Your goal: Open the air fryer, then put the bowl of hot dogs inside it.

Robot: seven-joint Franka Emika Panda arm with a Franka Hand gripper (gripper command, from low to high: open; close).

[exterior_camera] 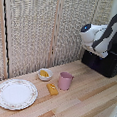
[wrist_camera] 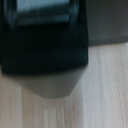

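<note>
Pincer state unclear; wrist cam: air fryer [wrist_camera: 45, 50] only; ext. adds bowl [exterior_camera: 44, 74], pink cup [exterior_camera: 65, 80].

Soft even light; wrist view perhaps motion-blurred.

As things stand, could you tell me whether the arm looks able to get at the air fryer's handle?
Probably yes: the arm hangs right over the air fryer, and nothing visible stands between them. The handle itself can't be made out, though, so the final approach is uncertain.
</note>
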